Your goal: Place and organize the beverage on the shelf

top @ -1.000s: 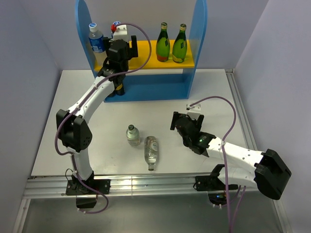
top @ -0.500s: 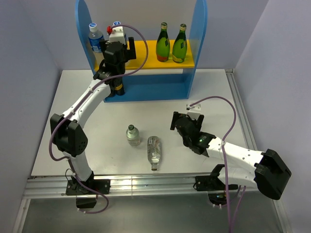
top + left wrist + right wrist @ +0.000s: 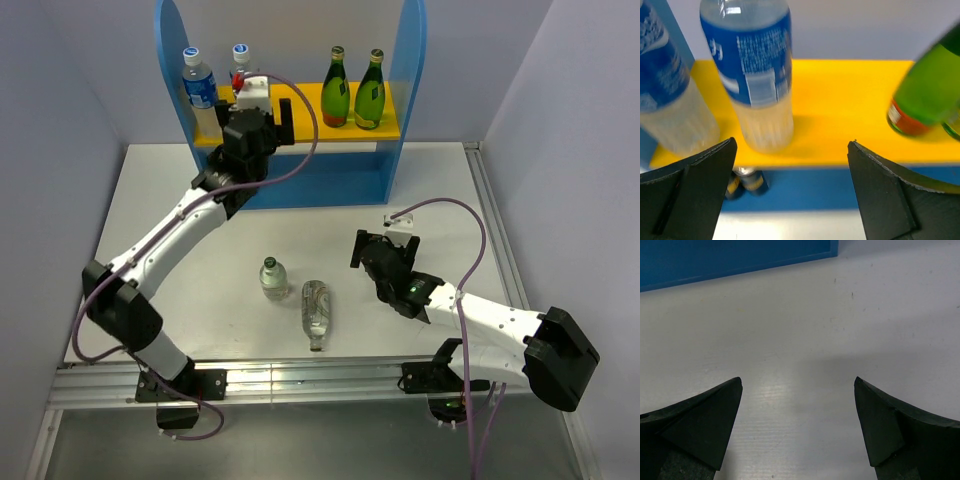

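Arm (image 3: 170,235) on left, outstretched to shelf (image 3: 410,80)

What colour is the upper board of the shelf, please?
The upper board is yellow, and it shows most clearly in the left wrist view.

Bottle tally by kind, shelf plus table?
Blue-label bottles: 2
Green bottles: 2
Short clear bottles: 2
Total: 6
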